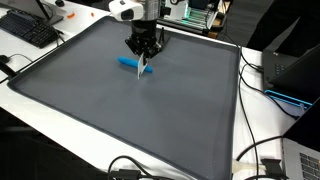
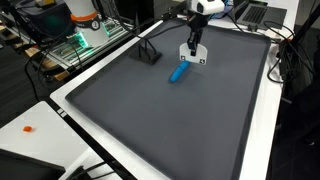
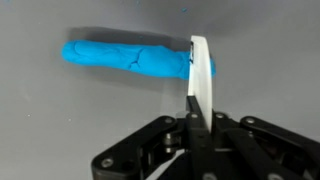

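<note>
A blue clay-like roll (image 3: 125,57) lies on a dark grey mat (image 1: 150,120); it shows in both exterior views (image 1: 128,63) (image 2: 178,72). My gripper (image 3: 195,118) is shut on a thin white blade (image 3: 200,75) held upright, edge down. The blade's tip is at the right end of the roll in the wrist view; I cannot tell whether it touches it. In both exterior views the gripper (image 1: 145,45) (image 2: 193,48) hangs just above the roll's end, with the blade (image 1: 143,68) (image 2: 190,57) below it.
The mat (image 2: 170,120) lies on a white table. A keyboard (image 1: 30,30) and a laptop (image 1: 300,75) sit beside it. A small black stand (image 2: 148,52) is on the mat's far edge. Electronics (image 2: 85,40) and cables (image 1: 255,165) lie around the table.
</note>
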